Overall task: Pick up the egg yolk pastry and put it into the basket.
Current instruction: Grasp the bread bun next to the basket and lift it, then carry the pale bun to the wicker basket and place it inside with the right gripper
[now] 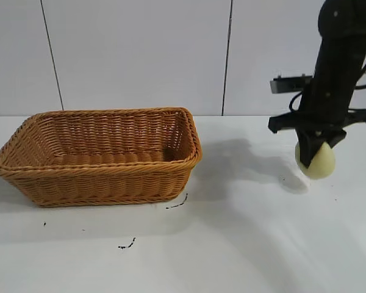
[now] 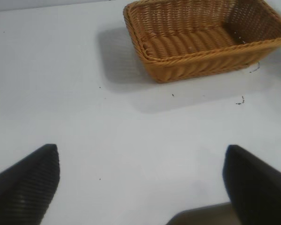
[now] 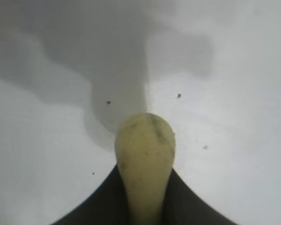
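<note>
My right gripper (image 1: 315, 155) is shut on the egg yolk pastry (image 1: 318, 162), a small pale yellow-green puck held on edge just above the white table at the right. In the right wrist view the pastry (image 3: 145, 159) sticks out from between the two dark fingers (image 3: 103, 201). The basket (image 1: 97, 155), large, orange-brown woven wicker, stands empty at the left of the table, well apart from the pastry. It also shows in the left wrist view (image 2: 201, 37). My left gripper (image 2: 140, 183) is open and empty over bare table, away from the basket.
The white table (image 1: 232, 244) carries a few small dark specks (image 1: 127, 245) in front of the basket. A pale panelled wall stands behind. Open table lies between the basket and my right gripper.
</note>
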Robot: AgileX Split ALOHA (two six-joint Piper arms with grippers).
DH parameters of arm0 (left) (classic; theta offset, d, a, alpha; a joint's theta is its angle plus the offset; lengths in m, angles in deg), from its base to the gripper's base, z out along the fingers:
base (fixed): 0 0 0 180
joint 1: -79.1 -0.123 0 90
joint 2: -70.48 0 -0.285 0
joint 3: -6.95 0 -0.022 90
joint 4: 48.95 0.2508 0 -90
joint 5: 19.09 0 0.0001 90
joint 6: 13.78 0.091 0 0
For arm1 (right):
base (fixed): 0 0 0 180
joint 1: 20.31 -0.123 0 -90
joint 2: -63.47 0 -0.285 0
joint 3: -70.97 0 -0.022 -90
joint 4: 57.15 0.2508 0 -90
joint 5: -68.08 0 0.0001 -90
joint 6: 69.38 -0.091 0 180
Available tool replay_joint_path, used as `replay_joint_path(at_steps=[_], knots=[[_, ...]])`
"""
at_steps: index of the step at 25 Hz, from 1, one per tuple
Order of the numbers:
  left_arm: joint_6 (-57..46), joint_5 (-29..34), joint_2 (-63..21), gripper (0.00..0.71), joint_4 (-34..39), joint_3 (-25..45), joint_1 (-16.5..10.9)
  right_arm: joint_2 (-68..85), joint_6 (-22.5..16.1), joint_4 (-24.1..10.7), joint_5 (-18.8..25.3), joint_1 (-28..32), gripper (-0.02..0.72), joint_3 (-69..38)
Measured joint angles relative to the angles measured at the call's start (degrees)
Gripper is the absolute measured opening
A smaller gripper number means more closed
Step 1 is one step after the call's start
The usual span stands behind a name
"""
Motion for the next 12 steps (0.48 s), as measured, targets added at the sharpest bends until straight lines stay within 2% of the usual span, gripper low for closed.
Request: replay_joint_path(at_steps=[7,12], knots=[[0.00,0.00,0.00,0.695,0.00,0.00,0.00,2.45,0.00,-0.43,6.41,-1.19,0.066,12.83],[0.00,0.00,0.00,0.695,0.00,0.00,0.00,2.45,-0.21,-0.43,6.19,-6.63,0.066,16.73]])
